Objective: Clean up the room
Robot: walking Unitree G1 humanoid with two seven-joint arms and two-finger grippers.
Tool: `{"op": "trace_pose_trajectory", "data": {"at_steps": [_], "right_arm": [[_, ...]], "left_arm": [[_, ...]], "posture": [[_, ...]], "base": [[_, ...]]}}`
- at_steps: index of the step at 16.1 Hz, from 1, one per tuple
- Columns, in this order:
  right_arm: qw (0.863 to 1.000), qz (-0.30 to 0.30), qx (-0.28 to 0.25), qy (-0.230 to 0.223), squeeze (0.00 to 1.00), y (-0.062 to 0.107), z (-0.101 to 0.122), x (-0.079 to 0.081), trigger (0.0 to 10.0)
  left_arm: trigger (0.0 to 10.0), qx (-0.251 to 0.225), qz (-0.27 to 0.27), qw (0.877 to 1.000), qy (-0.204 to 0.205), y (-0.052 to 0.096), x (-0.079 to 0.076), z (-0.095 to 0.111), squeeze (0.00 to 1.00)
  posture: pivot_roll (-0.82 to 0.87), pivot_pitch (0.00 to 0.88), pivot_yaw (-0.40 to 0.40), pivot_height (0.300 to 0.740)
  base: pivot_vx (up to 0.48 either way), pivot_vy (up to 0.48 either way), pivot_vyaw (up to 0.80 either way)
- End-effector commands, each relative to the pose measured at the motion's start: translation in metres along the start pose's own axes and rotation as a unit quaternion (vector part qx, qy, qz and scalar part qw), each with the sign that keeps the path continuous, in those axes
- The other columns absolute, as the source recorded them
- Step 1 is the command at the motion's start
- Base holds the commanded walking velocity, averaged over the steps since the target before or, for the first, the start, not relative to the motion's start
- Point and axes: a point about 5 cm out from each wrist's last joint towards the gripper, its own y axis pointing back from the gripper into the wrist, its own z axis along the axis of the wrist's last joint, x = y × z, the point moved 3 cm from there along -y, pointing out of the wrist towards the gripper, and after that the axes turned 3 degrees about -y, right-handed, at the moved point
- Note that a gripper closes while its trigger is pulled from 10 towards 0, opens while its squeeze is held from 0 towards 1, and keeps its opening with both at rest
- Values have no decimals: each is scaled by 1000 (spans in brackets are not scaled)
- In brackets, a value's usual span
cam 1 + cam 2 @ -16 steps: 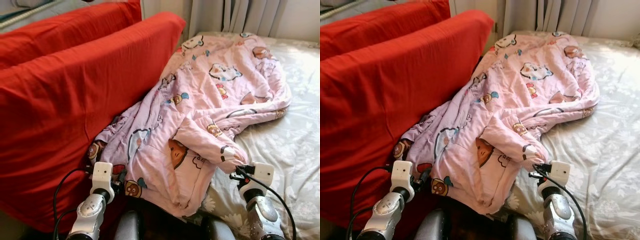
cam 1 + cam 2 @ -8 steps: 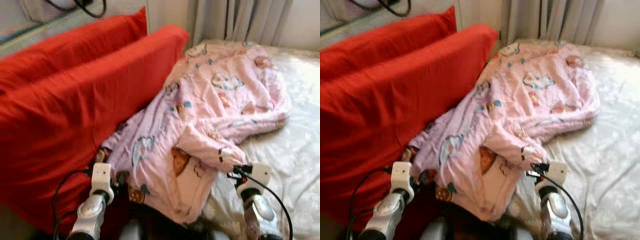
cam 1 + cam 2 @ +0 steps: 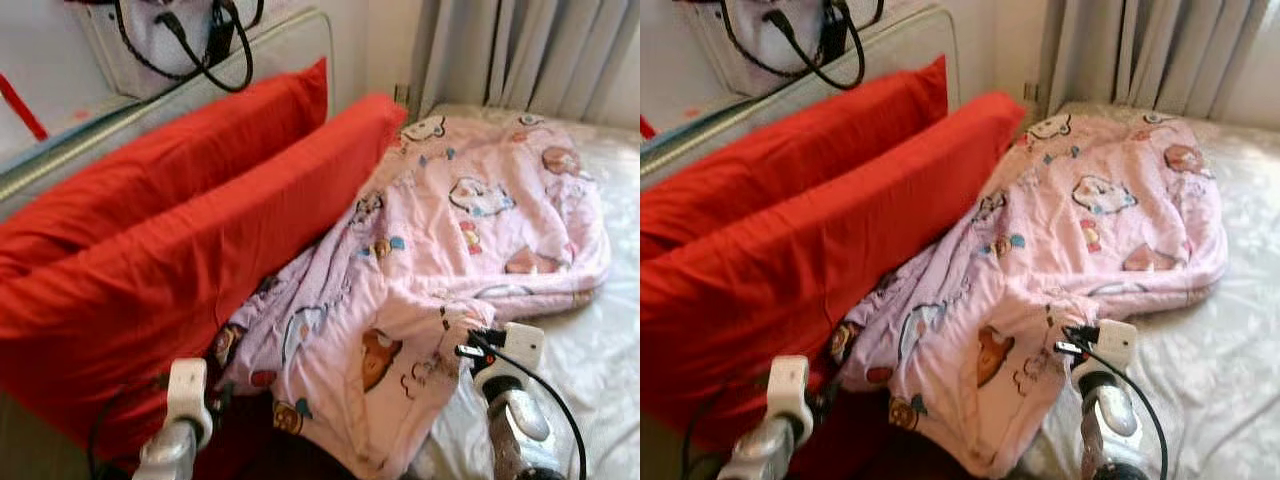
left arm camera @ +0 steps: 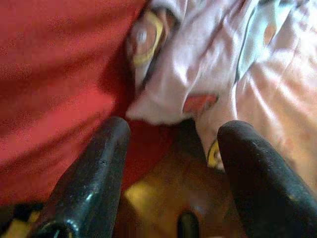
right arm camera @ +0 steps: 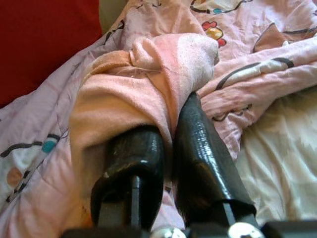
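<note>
A pink blanket [image 3: 450, 240] printed with cartoon animals is spread in a long crumpled band across the bed [image 3: 600, 360], its long axis running from the foot edge nearest the robot up toward the far corner by the curtains [image 3: 520, 50]. A bunched fold at the near end of the blanket is clamped between the fingers of the right hand [image 5: 171, 148], which are pressed together on the cloth. The rest of the blanket lies ahead of that hand and up the bed, so the right hand is judged the one that any pull or fold will start from.

The left hand [image 4: 171, 148] is held with its fingers apart, on nothing, just short of the blanket's lower left corner, where the cloth hangs over the bed's edge against the red cushion [image 3: 200, 270]. That corner is judged the nearer thing for it to take.

Two red cushions are propped along the left side of the bed, touching the blanket's edge. A headboard or rail [image 3: 170, 90] with dark cables [image 3: 215, 45] draped over it stands behind them. The sheet on the right side of the bed is pale and patterned.
</note>
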Motion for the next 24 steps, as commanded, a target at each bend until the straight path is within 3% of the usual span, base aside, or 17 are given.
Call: {"op": "trace_pose_trajectory", "data": {"at_steps": [1, 6, 19, 24], "right_arm": [[1000, -6, 4, -6, 0, 2, -4, 0, 10000], [1000, -3, 12, -5, 0, 6, -13, 4, 10000], [1000, -14, 3, -5, 0, 4, -7, 1, 10000], [1000, -17, 2, -6, 0, 5, -7, 0, 10000]], "left_arm": [[10000, 32, 11, 999, -1, 5, 5, -17, 0], [10000, 90, 8, 996, -7, 15, 2, -48, 0], [10000, 94, 9, 996, -2, 17, 1, -52, 0], [10000, 91, 7, 996, 0, 17, 0, -52, 0]], "posture": [[43, 0, 47, 740], [29, 0, 51, 740], [41, 0, 47, 740], [42, 8, 49, 740]], "base": [[0, 0, 0], [0, 0, 0], [0, 0, 0], [-275, 0, 0]]}}
